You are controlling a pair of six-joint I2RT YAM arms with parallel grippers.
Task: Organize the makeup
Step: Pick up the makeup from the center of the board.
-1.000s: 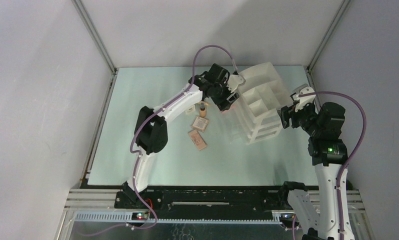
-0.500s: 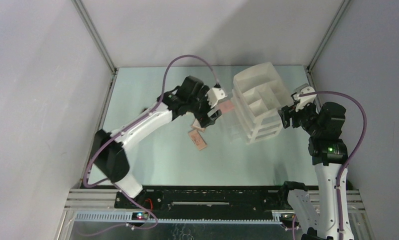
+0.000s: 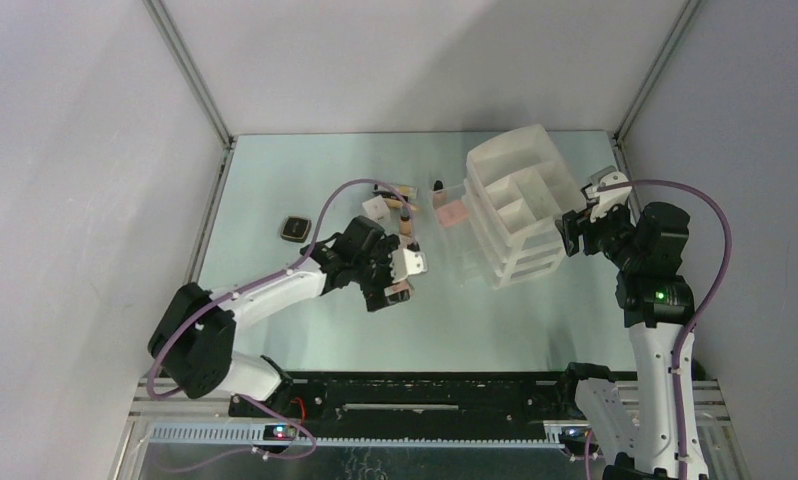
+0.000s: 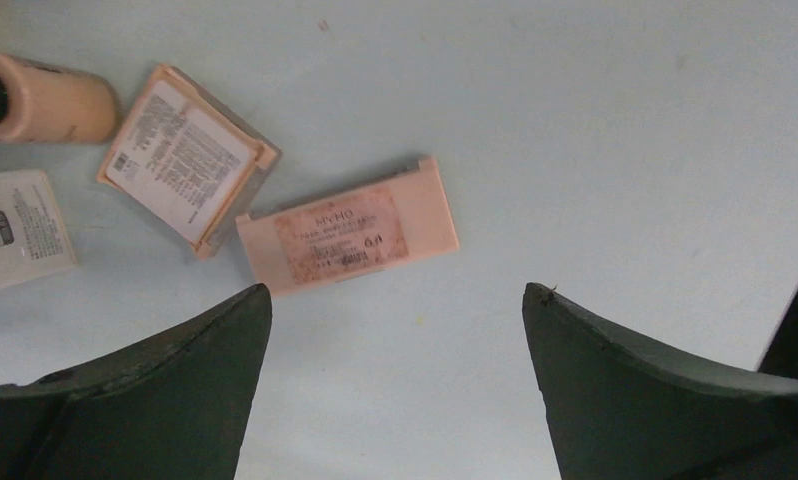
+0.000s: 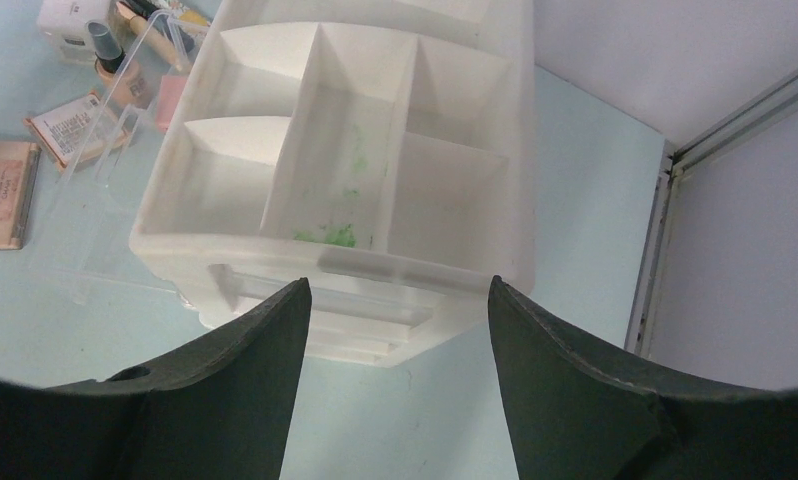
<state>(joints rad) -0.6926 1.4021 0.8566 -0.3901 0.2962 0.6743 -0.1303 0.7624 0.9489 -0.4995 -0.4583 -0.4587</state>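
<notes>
Left pincer point(image 4: 395, 290) stands fully spread and empty above a flat pink palette point(image 4: 347, 238) lying on the worktop point(image 4: 595, 120). A beige palette point(image 4: 187, 157) lies just beside it, with a beige bottle point(image 4: 45, 97) near. Right pincer point(image 5: 393, 282) is spread, gripping nothing, close against the white organizer point(image 5: 520, 150).

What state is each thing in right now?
Left gripper: open, empty, near the pink palette.
Right gripper: open, empty, facing the organizer.
Pink palette: closed, flat, label up.
Bottle: on its side, capped.
Organizer: top compartments empty.
Black compact: closed, flat, off alone.
</notes>
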